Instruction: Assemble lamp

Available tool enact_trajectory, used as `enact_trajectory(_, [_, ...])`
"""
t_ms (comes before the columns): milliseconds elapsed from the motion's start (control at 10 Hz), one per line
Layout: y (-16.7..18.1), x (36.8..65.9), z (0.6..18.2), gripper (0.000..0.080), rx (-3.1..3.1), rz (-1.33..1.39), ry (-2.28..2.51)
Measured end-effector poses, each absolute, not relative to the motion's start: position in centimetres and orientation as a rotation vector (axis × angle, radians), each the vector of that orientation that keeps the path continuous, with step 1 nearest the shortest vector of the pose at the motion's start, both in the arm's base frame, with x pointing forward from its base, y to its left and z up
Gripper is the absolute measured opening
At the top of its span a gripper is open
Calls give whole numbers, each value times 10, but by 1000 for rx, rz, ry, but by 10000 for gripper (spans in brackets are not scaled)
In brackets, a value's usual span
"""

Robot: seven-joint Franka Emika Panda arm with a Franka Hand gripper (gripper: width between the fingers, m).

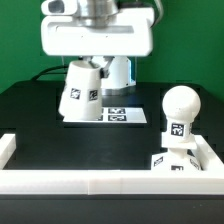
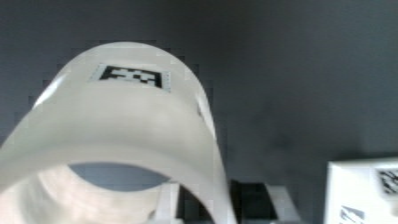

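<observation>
Exterior view shows the gripper (image 1: 88, 62) holding the shade (image 1: 81, 91) tilted above the black table in front of the marker board (image 1: 118, 115), fingers closed on it; the bulb (image 1: 179, 108) stands on the base (image 1: 178, 160).

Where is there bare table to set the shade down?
Free: the black table between the marker board and the front white rail, on the exterior view's left. Crowded: the right corner, where the bulb stands on the base.

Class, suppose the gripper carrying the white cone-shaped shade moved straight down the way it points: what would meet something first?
Probably the white truncated-cone plastic shade held in the gripper would land first, on the black table in front of the flat white marker board; depth is unclear.
</observation>
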State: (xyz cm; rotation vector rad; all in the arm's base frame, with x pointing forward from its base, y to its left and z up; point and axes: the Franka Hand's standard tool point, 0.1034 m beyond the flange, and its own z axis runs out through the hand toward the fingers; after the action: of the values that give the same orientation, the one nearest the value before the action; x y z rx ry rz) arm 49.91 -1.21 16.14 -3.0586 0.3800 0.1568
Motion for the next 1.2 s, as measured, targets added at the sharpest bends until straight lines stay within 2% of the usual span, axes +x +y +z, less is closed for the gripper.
enact_trajectory(100, [-1, 512, 173, 44, -3055, 131, 399])
enact_trajectory(200, [3, 517, 177, 44, -3055, 112, 393])
enact_trajectory(700, [5, 515, 174, 44, -3057, 125, 402])
enact_trajectory(1100, [58, 543, 215, 44, -3028, 97, 444])
enact_trajectory(1200, [74, 552, 230, 44, -3018, 96, 474])
